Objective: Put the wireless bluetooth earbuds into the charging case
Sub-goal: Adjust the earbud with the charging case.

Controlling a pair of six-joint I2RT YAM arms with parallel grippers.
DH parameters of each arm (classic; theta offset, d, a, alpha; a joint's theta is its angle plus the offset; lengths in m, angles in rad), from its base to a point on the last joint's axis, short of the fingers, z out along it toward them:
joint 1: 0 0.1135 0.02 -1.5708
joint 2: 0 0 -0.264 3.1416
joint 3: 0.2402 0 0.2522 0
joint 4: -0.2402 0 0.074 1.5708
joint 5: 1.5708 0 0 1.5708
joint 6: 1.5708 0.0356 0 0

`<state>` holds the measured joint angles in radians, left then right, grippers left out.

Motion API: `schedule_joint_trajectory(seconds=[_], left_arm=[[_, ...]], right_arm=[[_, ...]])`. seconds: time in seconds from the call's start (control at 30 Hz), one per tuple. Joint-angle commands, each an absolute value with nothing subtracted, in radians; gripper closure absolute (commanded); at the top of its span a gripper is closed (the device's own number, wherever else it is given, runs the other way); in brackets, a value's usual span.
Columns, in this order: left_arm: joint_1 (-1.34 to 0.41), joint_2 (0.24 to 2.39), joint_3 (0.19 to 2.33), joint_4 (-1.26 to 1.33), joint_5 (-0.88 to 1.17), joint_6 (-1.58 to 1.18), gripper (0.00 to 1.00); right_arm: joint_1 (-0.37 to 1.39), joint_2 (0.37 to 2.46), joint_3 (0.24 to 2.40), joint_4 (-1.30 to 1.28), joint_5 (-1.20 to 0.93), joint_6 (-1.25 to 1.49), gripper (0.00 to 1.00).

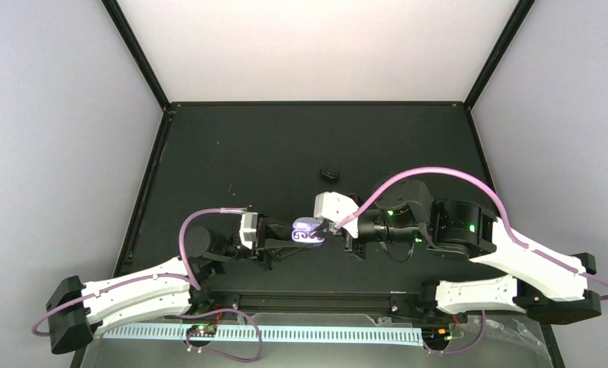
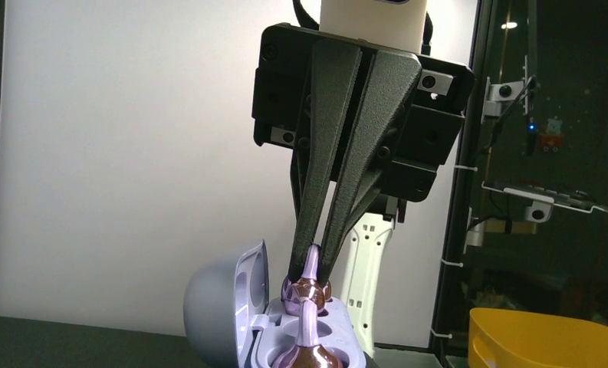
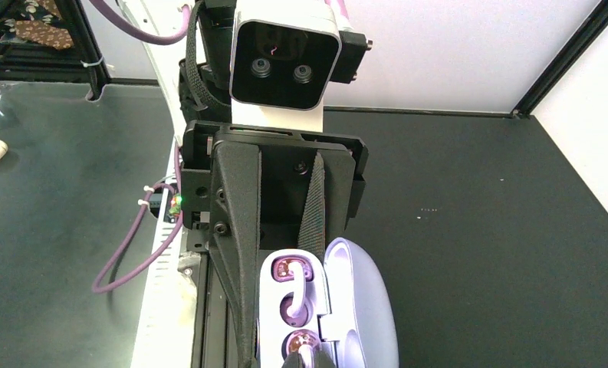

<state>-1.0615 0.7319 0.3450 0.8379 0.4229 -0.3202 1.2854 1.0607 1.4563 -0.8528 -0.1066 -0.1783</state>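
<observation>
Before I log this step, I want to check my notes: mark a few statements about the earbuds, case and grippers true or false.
1. The lid of the case stands open. True.
2. The right gripper pinches an earbud at the open case. True.
3. The case lies loose on the table. False: the left gripper clamps it.
4. The black oval thing sits inside the case. False: it lies on the table farther out, apart from both grippers.
</observation>
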Motion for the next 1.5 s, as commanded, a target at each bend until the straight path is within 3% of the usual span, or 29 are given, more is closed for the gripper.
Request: schedule_joint_trajectory(seconds=[0.0,0.13,0.8,1.2,1.47], left_arm=[[-1.066,0.715,0.388,0.887,0.414,-0.342,0.98],[-1.066,0.719,0.390,0.891,0.416,-0.344,0.99],[-1.066,0.741,0.384,0.898,0.429,-0.353,0.99],[-1.066,0.744,0.385,0.904,0.441,-0.361,0.98],[-1.066,0.742,0.387,0.901,0.444,-0.361,0.99]], right_arm=[[1.292,1.045,1.448,-0.873,-0.108,-0.187,0.99],[1.293,1.050,1.445,-0.877,-0.118,-0.188,0.99],[1.293,1.017,1.512,-0.850,-0.132,-0.151,0.70],[1.293,1.002,1.489,-0.806,0.083,-0.116,0.47],[1.293,1.031,1.489,-0.814,0.106,-0.114,0.43]])
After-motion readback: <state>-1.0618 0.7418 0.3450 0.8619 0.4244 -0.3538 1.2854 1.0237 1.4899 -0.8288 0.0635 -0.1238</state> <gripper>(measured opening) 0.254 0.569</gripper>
